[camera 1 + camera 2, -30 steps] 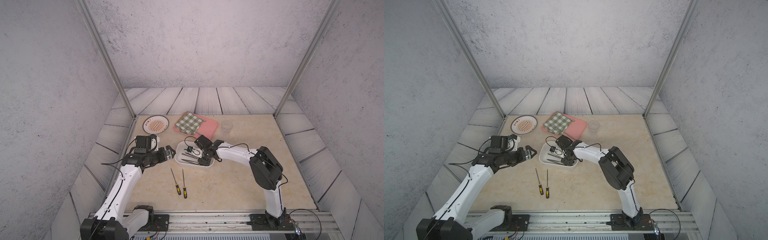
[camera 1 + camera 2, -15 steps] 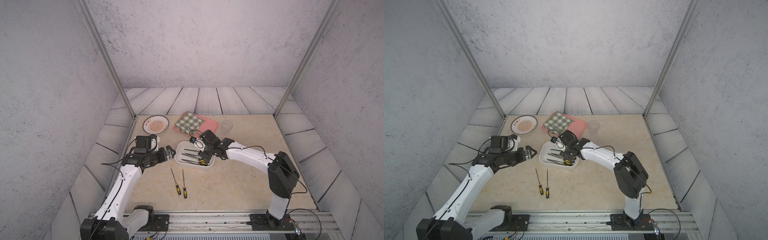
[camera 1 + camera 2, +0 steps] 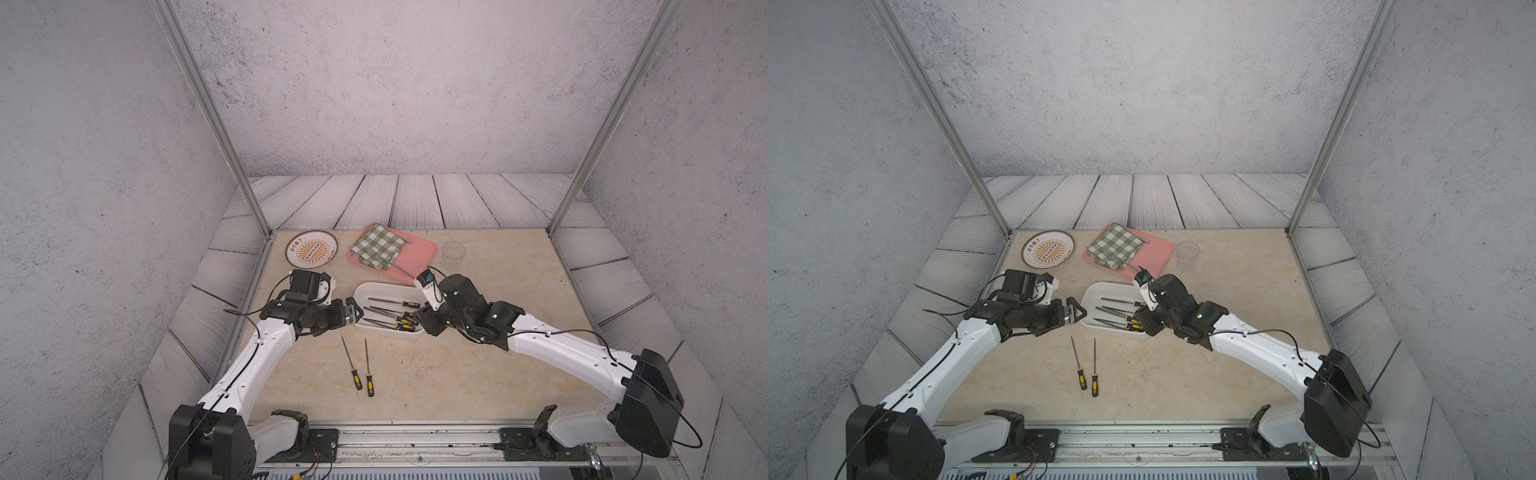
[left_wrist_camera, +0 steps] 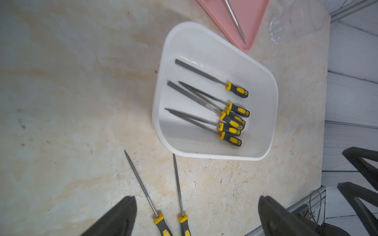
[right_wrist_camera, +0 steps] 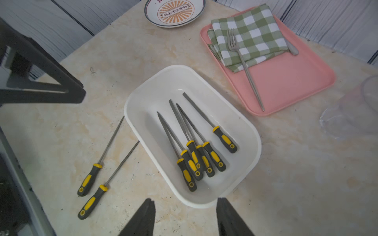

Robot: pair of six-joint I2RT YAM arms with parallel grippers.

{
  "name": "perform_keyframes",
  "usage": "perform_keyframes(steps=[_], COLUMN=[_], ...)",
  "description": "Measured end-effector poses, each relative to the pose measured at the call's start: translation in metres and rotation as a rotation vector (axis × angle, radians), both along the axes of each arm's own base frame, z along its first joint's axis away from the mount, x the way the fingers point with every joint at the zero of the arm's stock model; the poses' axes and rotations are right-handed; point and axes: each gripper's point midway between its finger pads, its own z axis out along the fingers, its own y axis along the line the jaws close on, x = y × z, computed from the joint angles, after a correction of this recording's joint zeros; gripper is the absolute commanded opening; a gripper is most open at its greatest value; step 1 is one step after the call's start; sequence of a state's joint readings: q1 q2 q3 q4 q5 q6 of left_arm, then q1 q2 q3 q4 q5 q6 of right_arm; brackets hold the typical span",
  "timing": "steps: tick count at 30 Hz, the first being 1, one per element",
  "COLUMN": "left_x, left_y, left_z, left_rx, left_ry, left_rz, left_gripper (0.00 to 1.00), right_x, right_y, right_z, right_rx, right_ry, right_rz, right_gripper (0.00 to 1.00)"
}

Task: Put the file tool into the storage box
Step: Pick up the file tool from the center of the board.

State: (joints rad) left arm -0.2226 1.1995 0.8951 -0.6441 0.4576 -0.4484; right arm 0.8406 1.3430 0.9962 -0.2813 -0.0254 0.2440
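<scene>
Storage box shows six files in wrist views only; left gripper, right gripper spread empty.

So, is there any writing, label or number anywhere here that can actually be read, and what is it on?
Nothing here reads clearly.
Plate: red characters on its rim, too small to read.
Same plate, middle band, in the right wrist view: a row of small round marks, too blurred to read.
White block on the right arm: dark marks, too small to read.
Files, box, tray, cloth: no writing shows.

Eight files, one storage box
</scene>
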Motion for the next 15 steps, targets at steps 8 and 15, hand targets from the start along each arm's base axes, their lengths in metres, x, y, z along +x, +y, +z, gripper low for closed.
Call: perform_keyframes(steps=[8, 15], left_x=[-0.006, -0.010], left_y=[-0.007, -0.006], left_z=[-0.020, -0.024], left_rx=[0.034, 0.044], left_ry=[0.114, 0.143], left_rz=[-0.048, -0.053], left_gripper=[0.98, 1.00], right_x=[-0.051, -0.094], right_y=[-0.004, 0.036], right_z=[-0.029, -0.059], right_rx=[0.073, 0.017], right_ry=[0.149, 0.225], right_rz=[-0.096, -0.067], right_gripper=[0.54, 0.54])
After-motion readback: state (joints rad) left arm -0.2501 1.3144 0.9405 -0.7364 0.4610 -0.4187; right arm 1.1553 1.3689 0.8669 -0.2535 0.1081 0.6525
